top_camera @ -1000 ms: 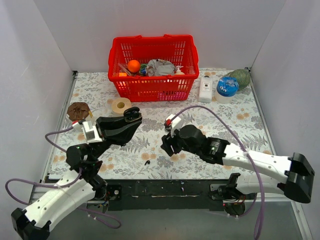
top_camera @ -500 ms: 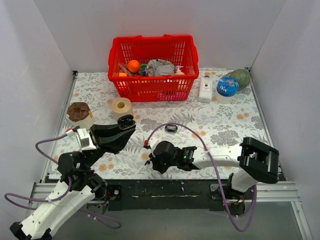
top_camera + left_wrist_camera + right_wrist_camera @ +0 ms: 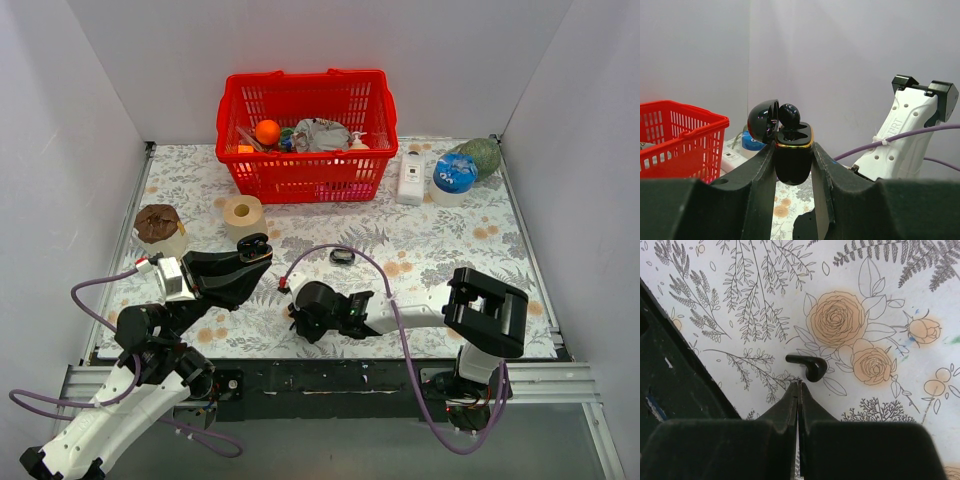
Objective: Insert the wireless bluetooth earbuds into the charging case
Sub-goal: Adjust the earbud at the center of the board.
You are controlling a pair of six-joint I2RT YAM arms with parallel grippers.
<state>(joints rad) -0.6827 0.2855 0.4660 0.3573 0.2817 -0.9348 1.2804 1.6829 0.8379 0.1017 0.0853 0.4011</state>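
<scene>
The right claw (image 3: 799, 383) has dropped to the desk (image 3: 880, 300) and shut on nothing. The loose earbud (image 3: 807, 365) lies just past its tips, near-right of the charging case (image 3: 791, 162). The left claw (image 3: 793, 150) still grips that open case, with 1 seated earbud (image 3: 789, 115) inside. It probably needs a regrasp.

"I2RT" lettering, running lengthwise along white arm link (image 3: 904, 131)

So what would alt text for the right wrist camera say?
A tiny black earbud lies on a floral tablecloth, just beyond the tips of the right pincer, which is pressed shut with nothing in it.
</scene>
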